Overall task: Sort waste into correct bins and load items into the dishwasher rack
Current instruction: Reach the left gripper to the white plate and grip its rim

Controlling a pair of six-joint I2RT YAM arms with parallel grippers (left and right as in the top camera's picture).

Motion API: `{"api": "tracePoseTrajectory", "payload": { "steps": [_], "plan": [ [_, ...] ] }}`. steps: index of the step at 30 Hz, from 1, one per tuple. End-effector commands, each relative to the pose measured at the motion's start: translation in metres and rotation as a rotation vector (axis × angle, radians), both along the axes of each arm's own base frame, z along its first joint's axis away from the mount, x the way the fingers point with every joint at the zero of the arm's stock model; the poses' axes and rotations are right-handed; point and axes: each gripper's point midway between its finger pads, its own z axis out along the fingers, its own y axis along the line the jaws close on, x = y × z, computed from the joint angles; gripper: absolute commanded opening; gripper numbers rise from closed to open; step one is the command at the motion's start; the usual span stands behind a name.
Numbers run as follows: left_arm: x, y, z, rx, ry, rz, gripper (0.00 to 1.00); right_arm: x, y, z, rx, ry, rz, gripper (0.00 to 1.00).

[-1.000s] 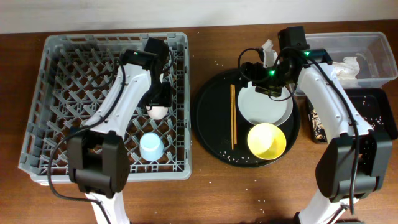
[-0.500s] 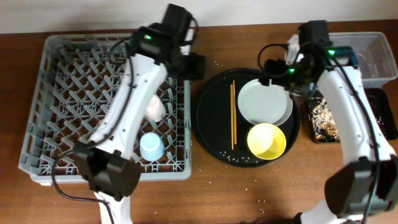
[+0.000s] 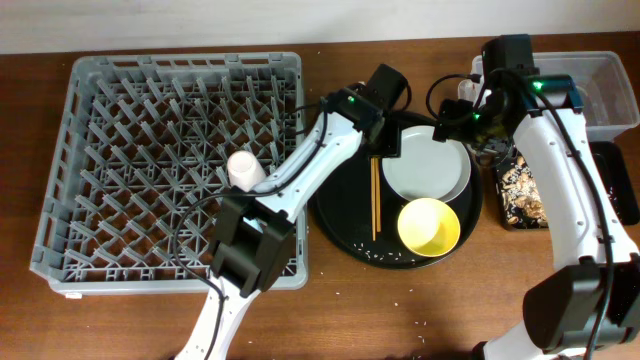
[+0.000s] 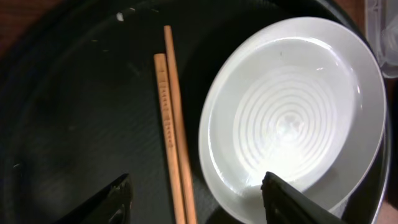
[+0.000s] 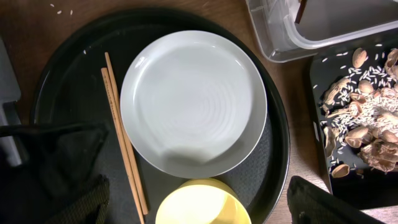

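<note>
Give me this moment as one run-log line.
left gripper: open, over chopsticks | right gripper: open, empty | pink cup: in rack

Grey pegged rack (image 3: 150,170) at table left; pink cup (image 3: 243,170) sits among the pegs right of centre, orientation unclear. White plate (image 3: 425,170) lies flat and empty on the round black tray (image 3: 340,215). Yellow bowl (image 3: 429,226) stands upright and empty, just in front of the plate, its rim touching or overlapping the plate's edge. Two wooden chopsticks (image 3: 375,200) lie parallel, side by side, just left of the plate. Clear tub (image 3: 610,60) at far right. In front of it, the shallow black tray (image 3: 625,185) holds brownish leftovers (image 5: 367,130) and rice grains.
</note>
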Motion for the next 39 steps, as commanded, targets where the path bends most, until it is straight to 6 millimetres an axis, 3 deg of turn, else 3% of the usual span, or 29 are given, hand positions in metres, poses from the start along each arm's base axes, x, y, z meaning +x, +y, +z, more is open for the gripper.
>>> {"api": "tracePoseTrajectory", "payload": {
  "steps": [1, 5, 14, 16, 18, 21, 25, 28, 32, 35, 39],
  "plan": [
    [-0.01, -0.021, -0.028, -0.039, 0.064, -0.019, 0.6, 0.002, -0.006, 0.006, -0.021, -0.015, -0.02, 0.92],
    [-0.021, -0.039, -0.052, -0.031, 0.081, -0.056, 0.55, 0.002, -0.006, 0.006, -0.025, -0.015, -0.021, 0.92],
    [-0.02, -0.033, -0.058, 0.01, 0.068, -0.046, 0.51, 0.001, -0.006, 0.006, -0.024, -0.012, -0.021, 0.92],
    [-0.022, -0.034, -0.058, 0.012, 0.069, -0.049, 0.38, 0.001, -0.006, 0.006, -0.024, -0.012, -0.021, 0.92],
    [-0.024, -0.036, -0.059, 0.019, 0.064, -0.054, 0.31, 0.001, -0.006, 0.006, -0.024, -0.011, -0.021, 0.92],
    [-0.024, -0.037, -0.06, 0.029, 0.057, -0.054, 0.29, 0.001, -0.006, 0.006, -0.024, -0.011, -0.021, 0.92],
    [-0.025, -0.035, -0.069, 0.044, 0.068, -0.053, 0.17, 0.001, -0.006, 0.006, -0.024, -0.012, -0.021, 0.92],
    [-0.022, -0.031, -0.069, 0.064, 0.05, -0.043, 0.01, 0.001, -0.008, 0.006, -0.035, -0.012, -0.024, 0.92],
    [-0.017, -0.026, -0.069, 0.069, 0.044, -0.03, 0.01, 0.001, -0.009, 0.006, -0.041, -0.013, -0.027, 0.97],
    [0.004, -0.006, -0.054, 0.052, 0.028, 0.022, 0.01, 0.007, -0.008, 0.008, -0.037, -0.04, -0.027, 0.97],
    [0.036, 0.026, 0.003, 0.014, -0.081, 0.019, 0.01, 0.007, -0.008, 0.008, -0.037, -0.04, -0.027, 0.98]
  ]
}}
